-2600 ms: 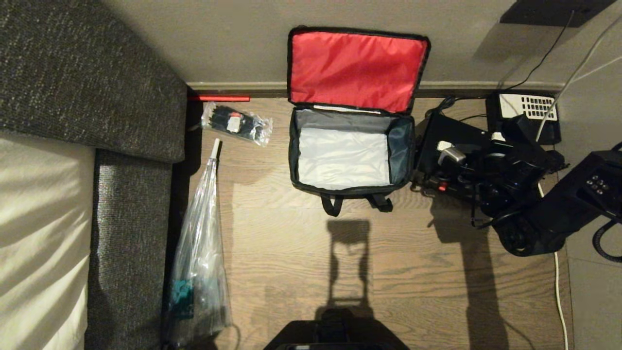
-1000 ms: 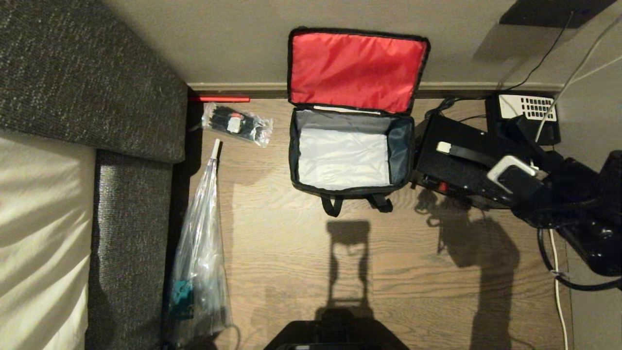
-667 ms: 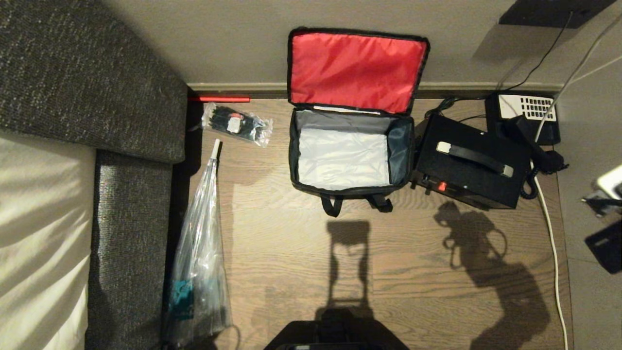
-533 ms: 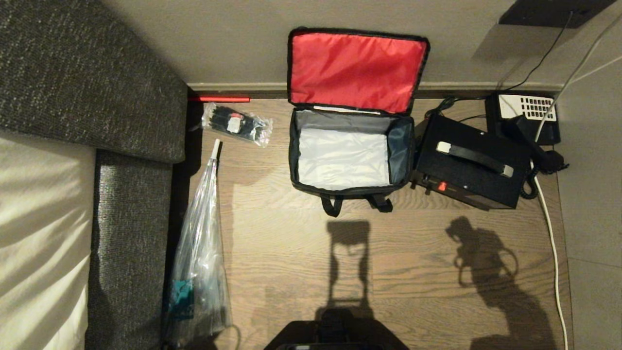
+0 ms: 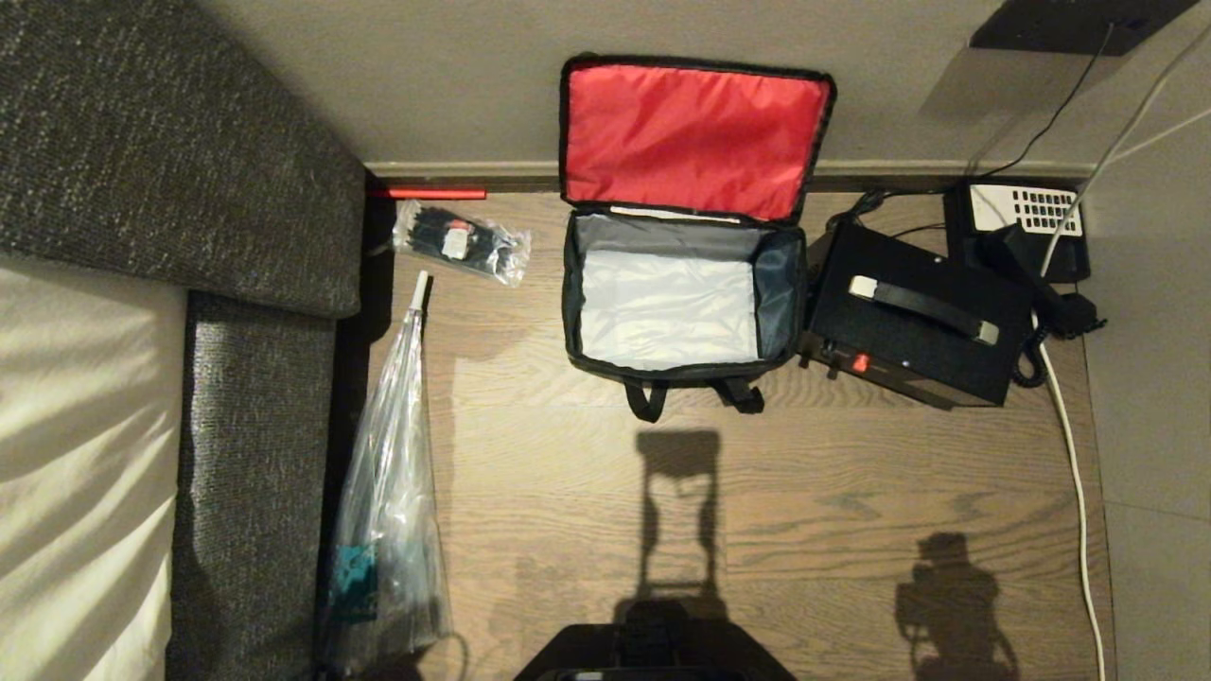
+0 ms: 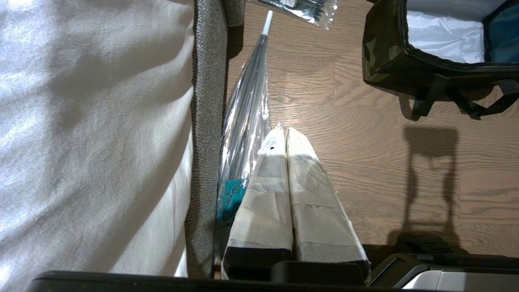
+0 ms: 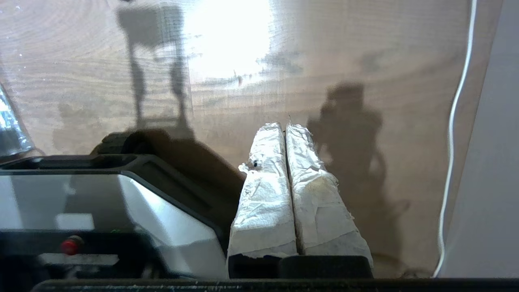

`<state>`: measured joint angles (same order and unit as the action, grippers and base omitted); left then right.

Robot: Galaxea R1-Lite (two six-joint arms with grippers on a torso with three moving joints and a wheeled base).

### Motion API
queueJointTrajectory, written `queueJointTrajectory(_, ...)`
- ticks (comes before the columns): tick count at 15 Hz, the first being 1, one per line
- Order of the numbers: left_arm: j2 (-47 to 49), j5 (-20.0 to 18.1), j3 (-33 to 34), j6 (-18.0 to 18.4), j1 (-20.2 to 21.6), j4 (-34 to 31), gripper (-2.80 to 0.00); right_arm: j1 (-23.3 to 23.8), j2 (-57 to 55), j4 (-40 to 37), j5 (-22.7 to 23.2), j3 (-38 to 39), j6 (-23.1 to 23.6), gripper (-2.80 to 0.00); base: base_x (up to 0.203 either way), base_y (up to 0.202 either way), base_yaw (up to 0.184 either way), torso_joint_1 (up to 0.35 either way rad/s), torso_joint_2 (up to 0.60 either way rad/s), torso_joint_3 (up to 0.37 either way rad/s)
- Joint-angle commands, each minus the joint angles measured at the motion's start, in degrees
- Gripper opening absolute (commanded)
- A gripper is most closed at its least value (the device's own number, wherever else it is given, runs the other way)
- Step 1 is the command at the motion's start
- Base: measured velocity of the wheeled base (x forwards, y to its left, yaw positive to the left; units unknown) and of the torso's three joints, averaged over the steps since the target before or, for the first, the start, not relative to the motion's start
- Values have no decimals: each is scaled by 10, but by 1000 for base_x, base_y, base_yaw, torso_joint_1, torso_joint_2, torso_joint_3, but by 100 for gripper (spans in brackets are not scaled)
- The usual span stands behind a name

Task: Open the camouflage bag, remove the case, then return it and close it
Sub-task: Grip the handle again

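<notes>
On the floor just right of the open bag [image 5: 681, 284], the case [image 5: 913, 317] lies where I have just let it go. My right gripper [image 7: 286, 132] has pulled back near my base, pressed closed and empty, so putting the case down is done.

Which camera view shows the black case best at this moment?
The head view shows the case whole, on the floor at the robot's right of the open camouflage bag, handle strip up. The left wrist view and the right wrist view do not show the case.
</notes>
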<state>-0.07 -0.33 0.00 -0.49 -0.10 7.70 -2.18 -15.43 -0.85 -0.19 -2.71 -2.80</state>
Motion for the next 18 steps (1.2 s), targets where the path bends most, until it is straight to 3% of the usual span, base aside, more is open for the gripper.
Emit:
queueJointTrajectory(1,1,0,23,0,0,1,-280,17,56,8,8,12,19,-280,0,0,0,0,0,0)
queueJointTrajectory(4,1,0,23,0,0,1,-280,23,153,36,9,25,42,-280,0,0,0,0,0,0)
queueJointTrajectory(9,1,0,23,0,0,1,-280,24,157,9,1,29,53,-280,0,0,0,0,0,0)
queueJointTrajectory(18,1,0,23,0,0,1,-280,24,157,11,-2,27,27,-280,0,0,0,0,0,0)
